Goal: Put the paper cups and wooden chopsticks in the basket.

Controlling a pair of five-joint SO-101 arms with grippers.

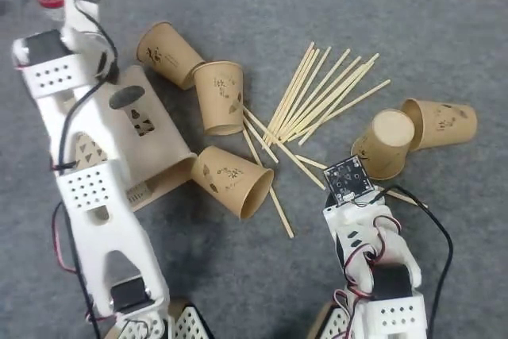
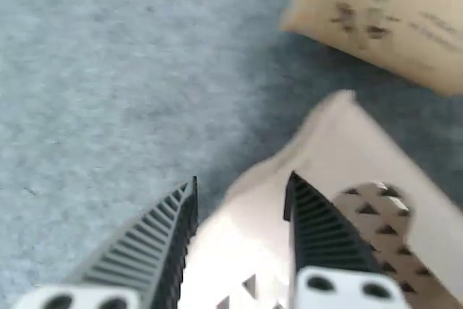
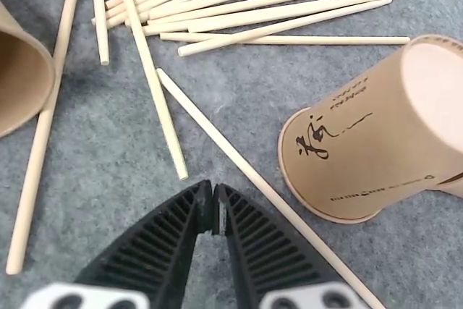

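Soft, even light falls from overhead on the grey desk (image 1: 238, 275) in the high view, leaving only faint, short shadows under the cups (image 1: 230, 180) and chopsticks (image 1: 317, 101). The white arms (image 1: 95, 196) look bright without glare. In the left wrist view the basket (image 2: 239, 251) glares washed-out white. In the right wrist view one cup (image 3: 22, 77) is shaded inside.
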